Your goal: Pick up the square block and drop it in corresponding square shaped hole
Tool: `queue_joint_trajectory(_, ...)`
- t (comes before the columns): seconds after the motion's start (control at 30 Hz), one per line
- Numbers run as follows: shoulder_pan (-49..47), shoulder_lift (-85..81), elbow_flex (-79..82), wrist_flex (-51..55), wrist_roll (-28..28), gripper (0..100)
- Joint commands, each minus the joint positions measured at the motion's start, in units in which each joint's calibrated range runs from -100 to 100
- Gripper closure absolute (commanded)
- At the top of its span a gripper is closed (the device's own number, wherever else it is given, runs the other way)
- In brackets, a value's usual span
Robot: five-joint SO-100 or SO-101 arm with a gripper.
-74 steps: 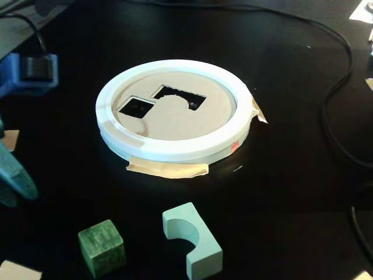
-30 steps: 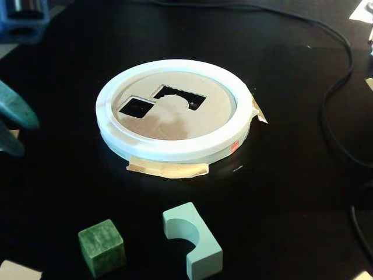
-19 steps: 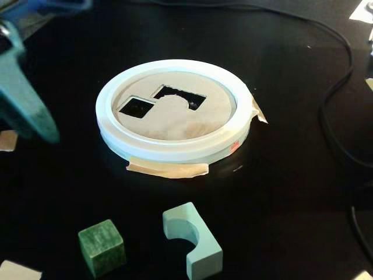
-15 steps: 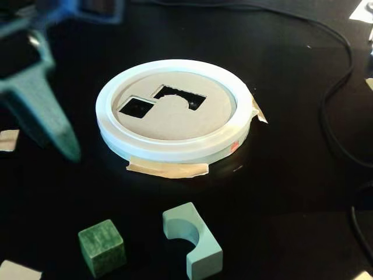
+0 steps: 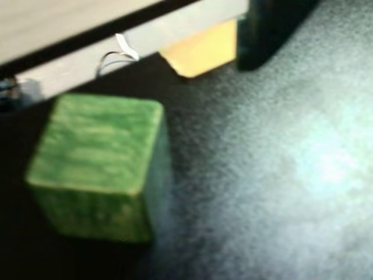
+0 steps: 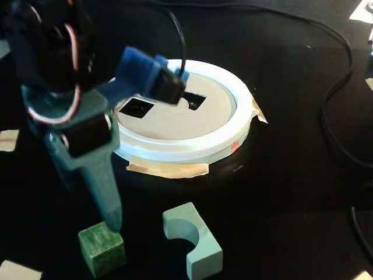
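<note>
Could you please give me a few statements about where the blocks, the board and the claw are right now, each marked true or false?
1. The square block sits on the black table, outside the white ring. True.
2. The square shaped hole already holds a block. False: it shows dark and empty.
3. The claw has its tip right at the square block. True.
4. The mint notched block lies inside the ring. False: it rests on the table, right of the green cube in the fixed view.

A hobby robotics bench: a black desk [image 6: 280, 192] with loose cables [image 6: 335, 87] trailing beside a taped-down white ring [image 6: 192, 149], and exposed servo wiring [image 6: 55, 111].
</note>
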Motion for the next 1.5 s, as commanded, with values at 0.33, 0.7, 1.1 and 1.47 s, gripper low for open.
queue_joint_trajectory(0.33, -0.48, 10.08, -4.68, -6.23, -0.39, 18)
queue_joint_trajectory(0.7, -0.73, 10.97, -4.58, -6.23, -0.39, 24)
queue_joint_trajectory(1.1, -0.73, 10.97, -4.58, -6.23, -0.39, 60)
queue_joint_trajectory(1.47, -0.73, 9.72, -4.58, -5.63, -0.34, 68)
